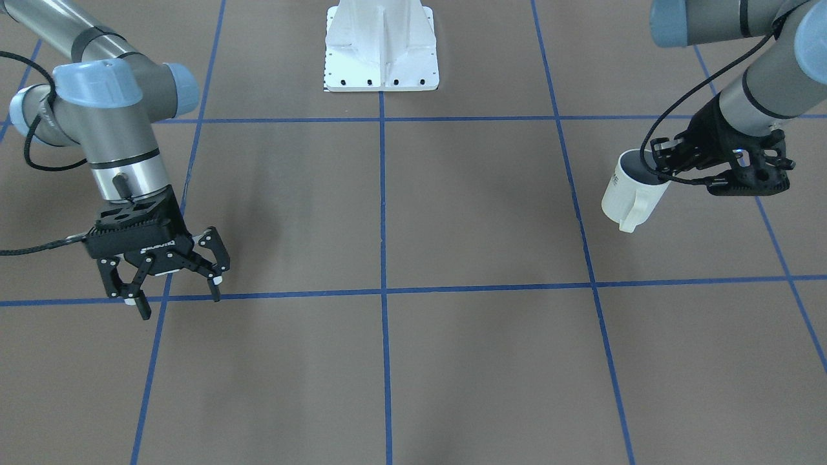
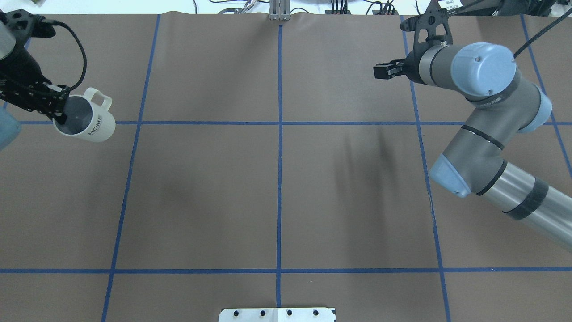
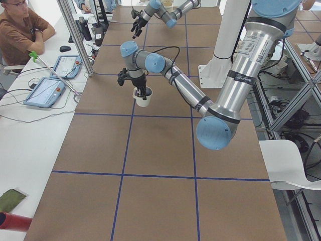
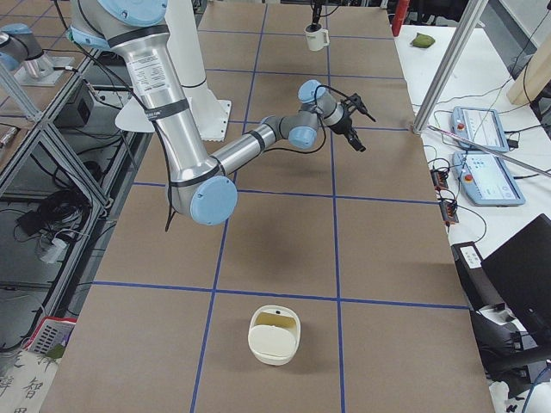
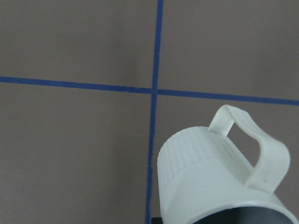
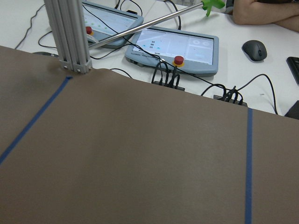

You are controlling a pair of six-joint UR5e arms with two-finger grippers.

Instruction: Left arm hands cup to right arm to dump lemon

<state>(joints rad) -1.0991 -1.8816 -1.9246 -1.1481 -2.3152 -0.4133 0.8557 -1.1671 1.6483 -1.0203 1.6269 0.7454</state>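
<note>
Left tool (image 2: 61,116) pinches "HOME" cup (image 2: 97,128) by its rim; right tool (image 1: 179,301) gapes empty.

Your cameras catch the brown desk (image 2: 277,201) under soft, even light from above. Shadows on it are faint and smeared: a dark streak (image 2: 380,152) right of centre in the overhead view, and a paler smudge (image 2: 178,192) to its left. The front view runs cool and a little dim. A white strip (image 2: 134,5) burns out along the overhead view's top edge. In the left wrist view the cup (image 5: 210,182) looms close and slightly soft, its rim cut by the frame.
</note>
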